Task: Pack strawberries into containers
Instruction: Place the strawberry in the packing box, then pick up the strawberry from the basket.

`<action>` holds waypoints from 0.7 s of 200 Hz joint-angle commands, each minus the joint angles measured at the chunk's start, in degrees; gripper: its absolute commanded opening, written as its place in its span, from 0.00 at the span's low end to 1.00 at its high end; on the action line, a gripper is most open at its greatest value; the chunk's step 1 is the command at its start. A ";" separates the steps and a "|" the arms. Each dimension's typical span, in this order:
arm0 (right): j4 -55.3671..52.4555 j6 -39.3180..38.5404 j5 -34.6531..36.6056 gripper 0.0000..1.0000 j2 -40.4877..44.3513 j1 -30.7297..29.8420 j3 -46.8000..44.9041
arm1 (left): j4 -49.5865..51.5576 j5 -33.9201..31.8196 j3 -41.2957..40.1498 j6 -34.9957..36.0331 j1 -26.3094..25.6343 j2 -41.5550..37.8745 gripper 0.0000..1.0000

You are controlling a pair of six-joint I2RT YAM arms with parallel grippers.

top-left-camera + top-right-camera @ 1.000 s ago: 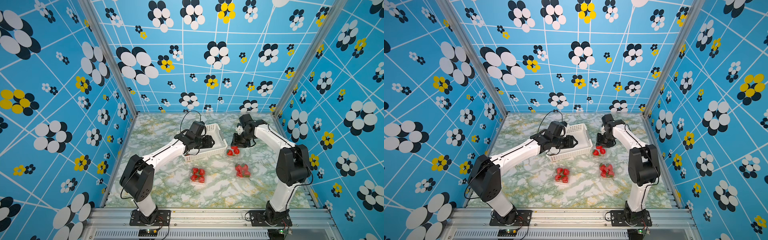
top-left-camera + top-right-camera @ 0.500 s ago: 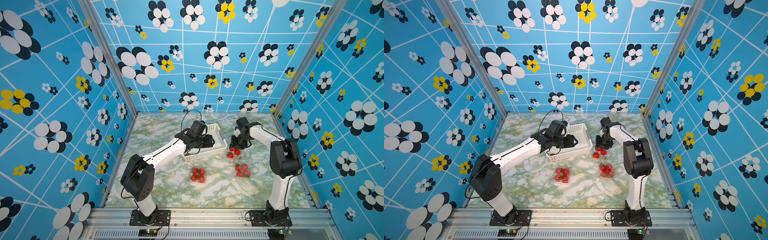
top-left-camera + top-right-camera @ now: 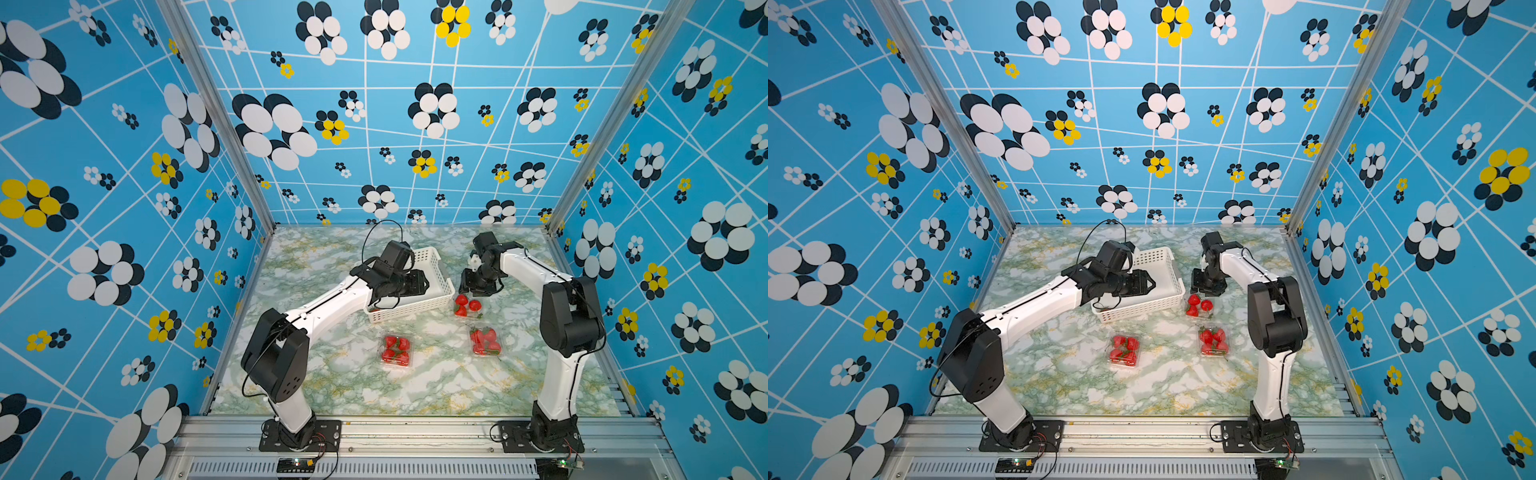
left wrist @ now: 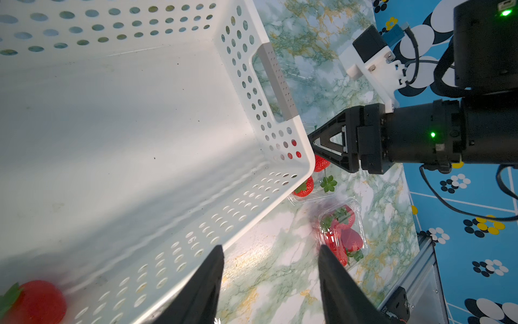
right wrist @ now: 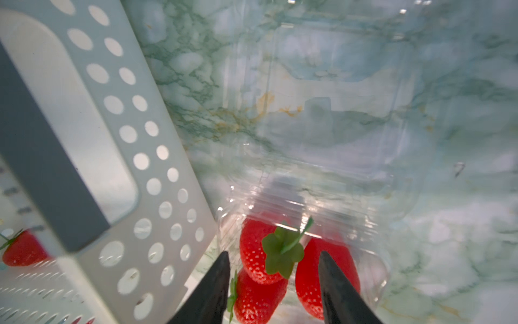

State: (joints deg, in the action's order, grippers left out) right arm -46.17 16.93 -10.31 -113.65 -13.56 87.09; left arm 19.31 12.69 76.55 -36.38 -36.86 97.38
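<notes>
Just above the fruit: right pincer (image 5: 272, 254) released over the open container (image 5: 364, 224)

The right pincer's jaws stand apart and grasp nothing. Its black fingertips (image 5: 218, 269) hang close over three strawberries (image 5: 256, 252) lying in the open container, and one berry's green cap is turned up between them. Whether a fingertip touches a berry I cannot tell. The container's clear lid lies folded back flat on the marbled worktop (image 3: 415, 386). In a top view the open container (image 3: 467, 306) sits just beside the right end of the white perforated basket (image 3: 411, 311), in the far right part of the worktop.

The left pincer (image 4: 270, 248) is likewise released, its jaws apart with nothing between them. It hangs over the basket near that same right end. The basket stands toward the far edge, roughly midway between the side edges and set at a slant. A lone strawberry (image 4: 36, 303), blurred in the left wrist view, lies on its floor near the front left corner.

Nearer the front edge than the basket lie two further boxes packed with red berries, well apart from each other. The middle container (image 3: 397, 350) sits around the centre of the worktop. The right-hand container (image 3: 485, 341) sits toward the right edge, near the open container. Their lids look shut.
</notes>
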 commanded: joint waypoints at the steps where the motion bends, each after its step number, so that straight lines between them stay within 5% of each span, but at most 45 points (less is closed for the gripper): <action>1: -2.52 -0.64 3.67 0.52 7.77 0.13 -1.51 | 1.01 -2.20 -1.65 0.38 0.78 -2.85 0.56; 64: -9.12 -1.49 0.40 0.52 13.09 -10.34 4.18 | 5.55 -5.47 -13.18 0.43 8.78 -15.63 0.56; 140: -12.63 -1.09 -2.54 0.51 -15.75 -26.87 35.55 | 5.90 -2.55 -23.56 -1.50 19.84 -21.36 0.57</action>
State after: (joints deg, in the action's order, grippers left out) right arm -54.06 15.88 -11.66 -121.80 -37.60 115.18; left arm 24.29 8.78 55.37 -37.04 -18.55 76.18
